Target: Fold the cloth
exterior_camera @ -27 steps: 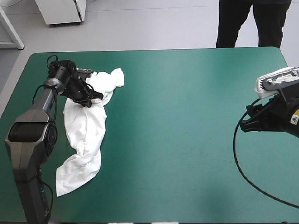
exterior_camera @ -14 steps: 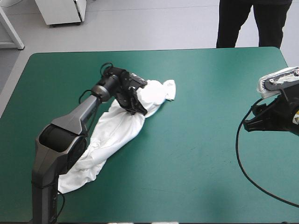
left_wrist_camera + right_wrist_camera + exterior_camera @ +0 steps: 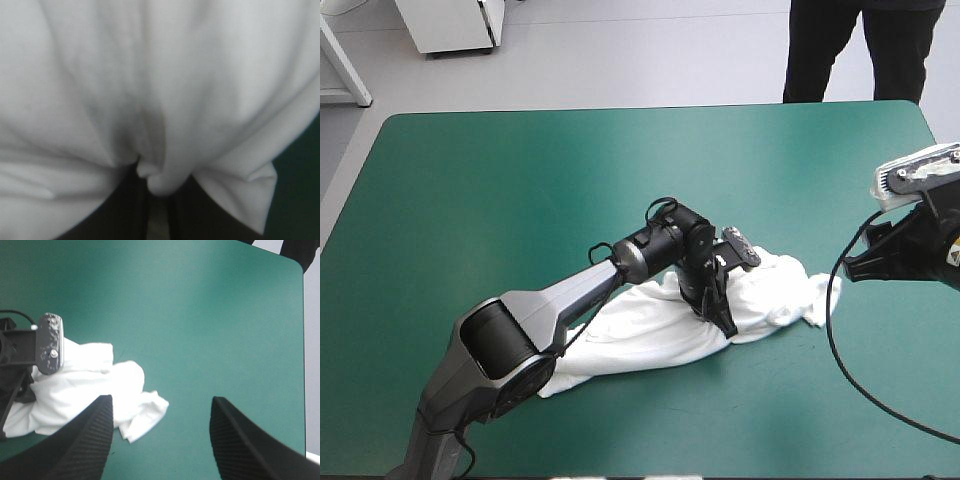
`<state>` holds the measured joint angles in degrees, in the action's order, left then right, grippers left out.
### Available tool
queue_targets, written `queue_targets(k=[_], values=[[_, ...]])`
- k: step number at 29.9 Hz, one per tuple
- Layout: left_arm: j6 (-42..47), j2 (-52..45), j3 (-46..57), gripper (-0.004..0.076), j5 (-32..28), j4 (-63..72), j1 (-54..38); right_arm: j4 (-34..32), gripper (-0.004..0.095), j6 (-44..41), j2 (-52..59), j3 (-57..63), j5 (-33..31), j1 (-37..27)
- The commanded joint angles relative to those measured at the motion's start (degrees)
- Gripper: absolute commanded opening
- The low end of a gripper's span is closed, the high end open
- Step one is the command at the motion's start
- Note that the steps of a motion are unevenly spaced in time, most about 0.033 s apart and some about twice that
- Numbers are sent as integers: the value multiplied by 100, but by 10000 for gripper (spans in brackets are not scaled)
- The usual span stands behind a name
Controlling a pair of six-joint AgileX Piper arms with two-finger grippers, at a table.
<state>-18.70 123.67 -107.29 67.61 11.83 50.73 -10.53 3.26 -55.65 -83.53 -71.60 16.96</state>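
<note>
Since the earlier pictures, where it gripped the cloth near the far left corner, the left pincer (image 3: 717,300) has dragged the T-shirt (image 3: 650,335) across the teal-green worktop (image 3: 520,180) to a spot right of centre and nearer the front edge. Its black fingers are all but closed on a pinch of white fabric, which fills the left wrist view. The garment lies as a long crumpled strip trailing back toward the front left, with a bunched end just past the pincer. The right pincer (image 3: 161,407) has barely moved. It hangs near the worktop's right edge, its 2 fingers wide apart and holding nothing, with the bunched end ahead of it. I judge the drag has brought the cloth within reach of both arms, but no fold is begun, and the cloth needs spreading flat first.
</note>
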Motion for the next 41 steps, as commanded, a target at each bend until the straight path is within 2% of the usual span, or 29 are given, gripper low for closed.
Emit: queue_targets(k=[1,3,5,7,10,13,21,23,26,33,38,41], values=[[55,-132,-39,-22,309,700,239,-53,554,4,29,-121,7,8],[69,-132,-117,-17,346,564,199,10,554,4,40,-121,7,8],[80,-132,-264,29,439,431,102,68,554,4,50,-121,7,8],[106,-158,-457,132,555,420,-58,66,554,4,72,-121,17,8],[169,-275,-704,345,614,482,-322,66,554,4,76,-121,7,8],[305,-553,-798,475,614,477,-554,66,554,4,76,-121,16,8],[647,-1862,-769,480,623,121,-870,66,554,4,76,-121,6,8],[826,-2227,-552,480,625,-316,-870,66,554,4,76,-121,6,8],[995,-2892,370,480,635,-960,-947,66,554,4,87,-121,6,8],[1105,-4503,3227,480,624,-1045,-1951,183,554,4,137,-121,6,8],[866,-5010,4206,480,597,-1128,-2740,325,554,4,137,-121,6,8],[760,-5011,4531,480,400,-1223,-2865,440,554,50,137,-121,6,8]])
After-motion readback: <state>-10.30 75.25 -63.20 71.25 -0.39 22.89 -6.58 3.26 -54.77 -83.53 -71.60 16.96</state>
